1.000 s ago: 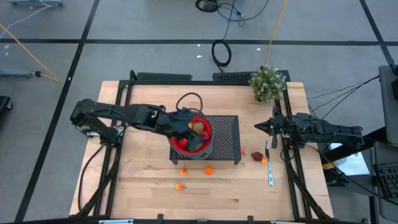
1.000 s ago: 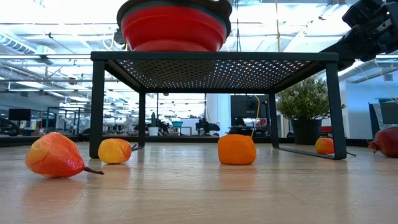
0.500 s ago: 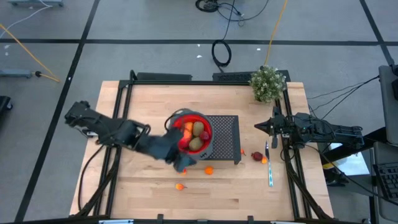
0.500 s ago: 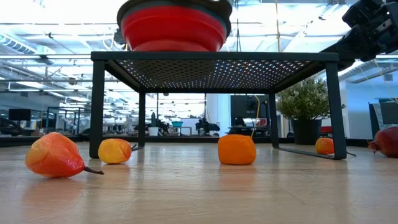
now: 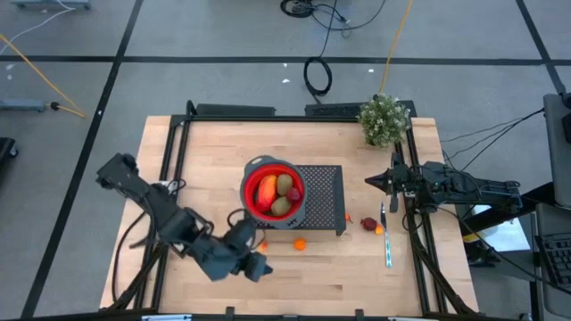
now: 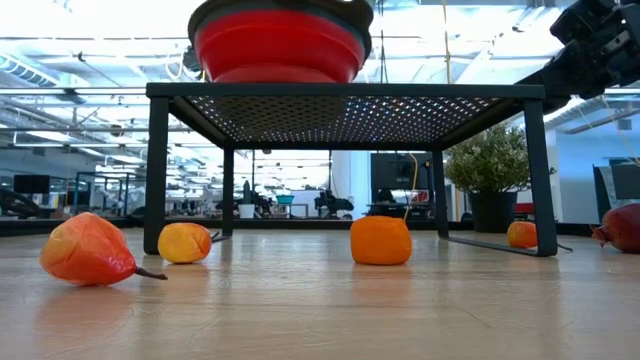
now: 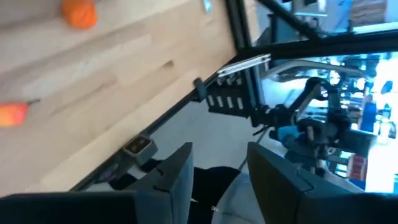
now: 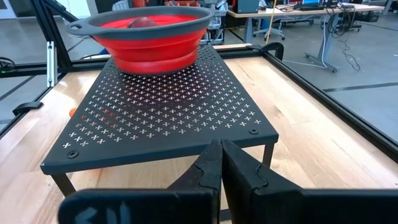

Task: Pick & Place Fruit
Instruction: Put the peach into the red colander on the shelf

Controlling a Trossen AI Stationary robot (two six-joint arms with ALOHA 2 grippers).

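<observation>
While my left arm reaches down toward the lower middle of the overhead frame, my left gripper (image 5: 254,269) hangs over the front part of the table (image 5: 187,169) with its fingers (image 7: 176,174) spread apart and nothing between them. In the left wrist view those fingers point past the table's edge, with an orange ball (image 7: 79,14) and a second orange piece (image 7: 12,114) lying on the wood.

Just behind that, near the centre of the overhead frame, the red bowl (image 5: 273,191) sits on the left end of the black mesh rack (image 5: 325,198). Inside it lie the red-orange-yellow fruit (image 5: 266,191), two brown ovals (image 5: 285,185) and a dark red piece (image 5: 295,193). Below the rack, a loose orange fruit (image 5: 299,242) rests on the table. From table height, four orange pieces (image 6: 381,241) show in front of, under and beside the rack.

Further right, a dark red fruit (image 5: 368,223) and a small orange one (image 5: 378,229) lie beside a pale-handled utensil (image 5: 387,242); I think they are just apart, though it is hard to tell. A potted plant (image 5: 384,119) stands at the upper right corner.

At the right edge, my right gripper (image 5: 378,181) waits, fingers pressed together and empty, pointing at the rack.
</observation>
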